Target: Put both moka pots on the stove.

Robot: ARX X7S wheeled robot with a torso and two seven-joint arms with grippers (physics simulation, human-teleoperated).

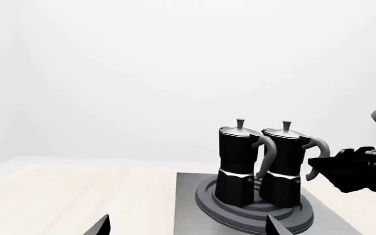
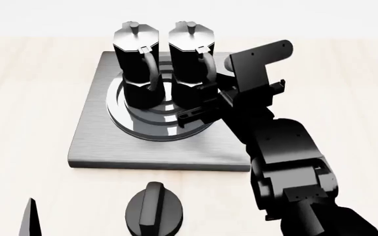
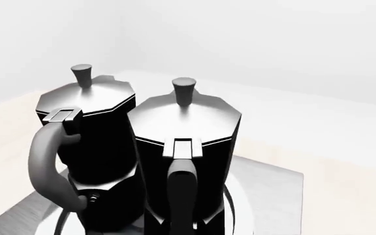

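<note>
Left gripper [image 1: 186,226]: only two dark fingertip points show at the edge of the left wrist view, with a wide gap between them, so it reads as spread and holding nothing. It sits well back from the stove; one tip shows low in the head view.
Left moka pot [image 2: 136,66]: upright on the burner rings, well ahead of the left gripper and just beyond and to the left of the right one. Its handle curves back toward the robot.
Right moka pot [image 2: 193,64]: upright, just beside its twin, the two nearly touching at the shoulders. It stands straight ahead of the right gripper, handle pointing back at it.
Right gripper [image 2: 202,112]: at the right pot's handle, low over the stove. Whether the jaws are parted or pressed together, and whether the handle is held between them, I cannot tell.
Stove [image 2: 97,147]: grey square plate, both pots on its round burner.
Key relation: both pots stand with long axes vertical; the right arm is much the nearer.
Pot looks: faceted black bodies, pinched waists, silver lids with small knobs.
Knob [image 2: 154,210]: squat and black, in front of the stove, between the arms.
Judgement: the task looks done; making sure the right gripper is open and backing it off without catching the handle seems the care needed.
</note>
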